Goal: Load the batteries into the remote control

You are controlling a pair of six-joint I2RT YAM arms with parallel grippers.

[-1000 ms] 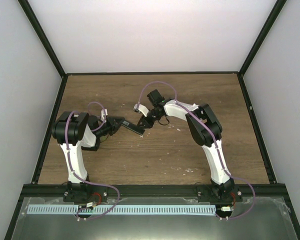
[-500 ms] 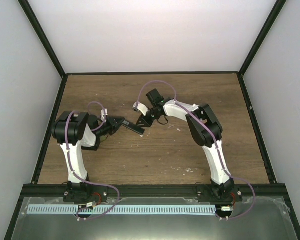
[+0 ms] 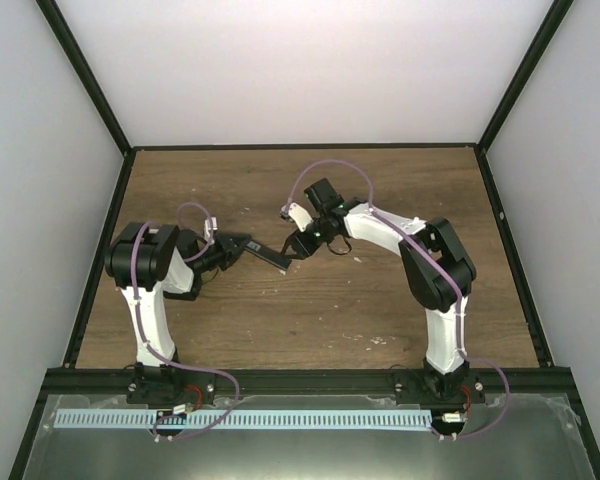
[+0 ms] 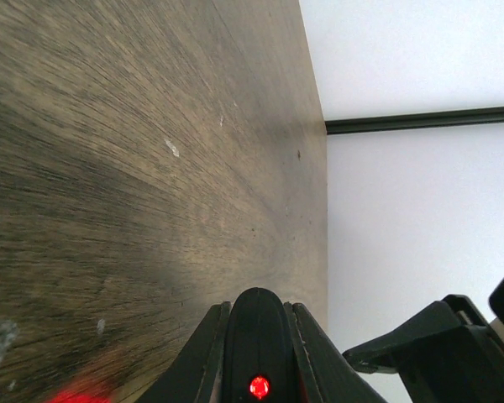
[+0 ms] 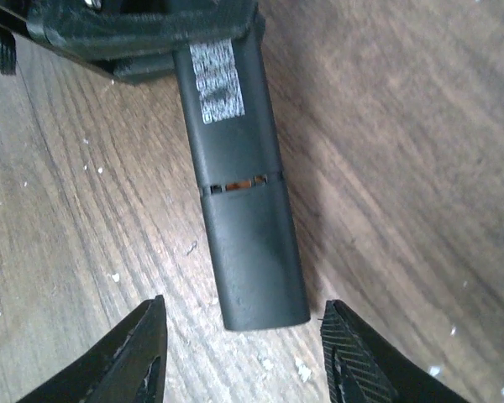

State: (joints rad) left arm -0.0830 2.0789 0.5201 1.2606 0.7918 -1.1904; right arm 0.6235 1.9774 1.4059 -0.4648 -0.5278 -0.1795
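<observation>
The remote control (image 3: 266, 252) is a slim black bar held just above the wooden table, back side up in the right wrist view (image 5: 235, 134). My left gripper (image 3: 232, 246) is shut on one end of it; in the left wrist view both fingers press the remote's rounded tip (image 4: 256, 323), where a red light glows. My right gripper (image 5: 244, 308) stands open at the remote's other end, a finger on each side and neither touching it. Of the batteries, only an orange sliver (image 5: 245, 183) shows through the slot at the cover seam.
Pale wood chips (image 5: 302, 368) lie on the table below the remote's end. White walls and a black frame rail (image 3: 305, 147) close the table at the back and sides. The right gripper's dark body (image 4: 454, 344) shows at the left wrist view's lower right.
My right gripper has opened and let go of the remote's end, and the right arm has shifted rightward. The left gripper and the remote have stayed put.
</observation>
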